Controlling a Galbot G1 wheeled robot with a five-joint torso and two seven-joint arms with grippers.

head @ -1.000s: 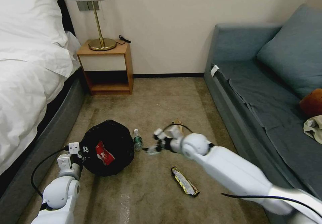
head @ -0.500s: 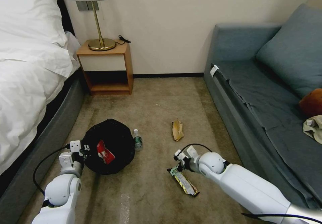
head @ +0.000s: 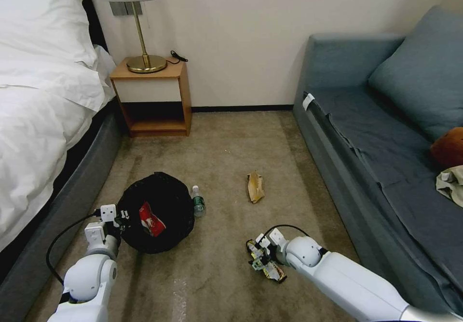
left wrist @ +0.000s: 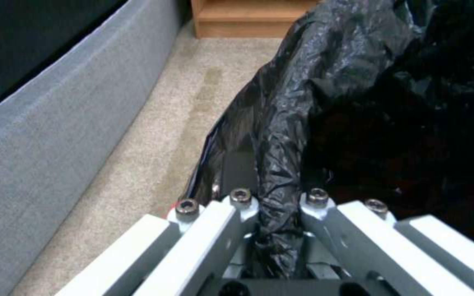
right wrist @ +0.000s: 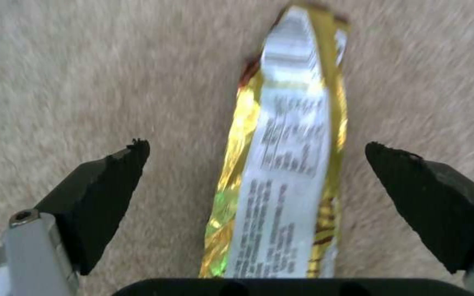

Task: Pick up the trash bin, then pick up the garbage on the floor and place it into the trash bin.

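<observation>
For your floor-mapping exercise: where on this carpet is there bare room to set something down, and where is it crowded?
Bare carpet lies between the nightstand and sofa, short of the paper bag. Another bare strip runs between the two arms. It is crowded where the bottle lies against the bin, held by the left hand, and where the right hand straddles the wrapper.

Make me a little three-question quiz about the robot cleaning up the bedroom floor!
1. True or false: the right gripper is already squeezing the yellow snack wrapper.
2. What is the left gripper pinching? A) the lamp cord B) the trash bin liner C) the pillow
3. Fill in: a red-and-white wrapper lies inside the ____.

Key: 1. False, its fingers are open on either side of it. 2. B. 3. Trash bin.
</observation>
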